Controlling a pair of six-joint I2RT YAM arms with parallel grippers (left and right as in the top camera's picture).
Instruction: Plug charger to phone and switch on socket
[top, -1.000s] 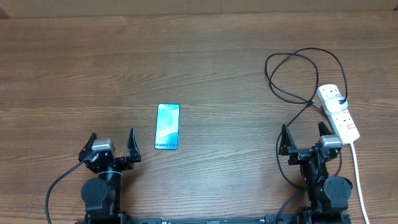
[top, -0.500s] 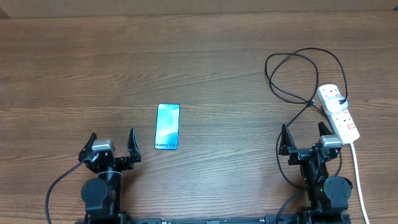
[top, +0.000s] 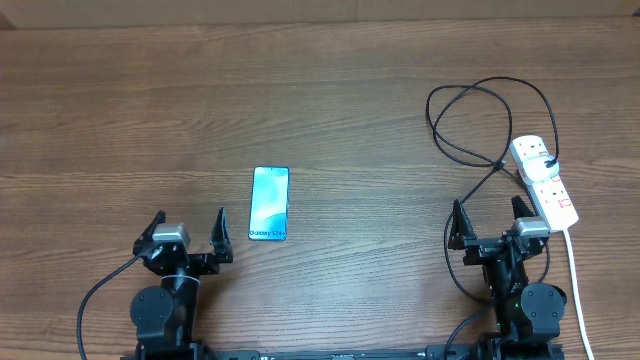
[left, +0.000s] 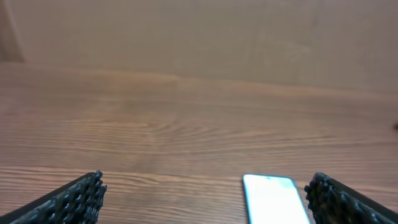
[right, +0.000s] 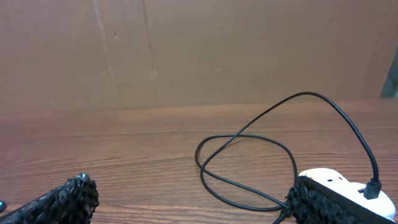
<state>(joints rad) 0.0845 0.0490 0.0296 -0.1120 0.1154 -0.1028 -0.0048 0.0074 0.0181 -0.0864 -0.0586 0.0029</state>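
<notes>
The phone lies flat near the table's middle, cyan screen up, "Galaxy S24+" text at its near end. In the left wrist view it shows as a bright slab at the lower right. The black charger cable loops at the right, its plug in the white socket. The cable and the socket show in the right wrist view. I cannot see the connector tip. My left gripper is open, near the phone's near-left. My right gripper is open, left of the socket.
The socket's thick white cord runs toward the near edge at the right. A brown wall stands behind the table's far edge. Bare wood table extends to the left and back.
My left gripper has shifted a little to the right, toward the phone. The right arm, phone, cable and socket have not moved.
</notes>
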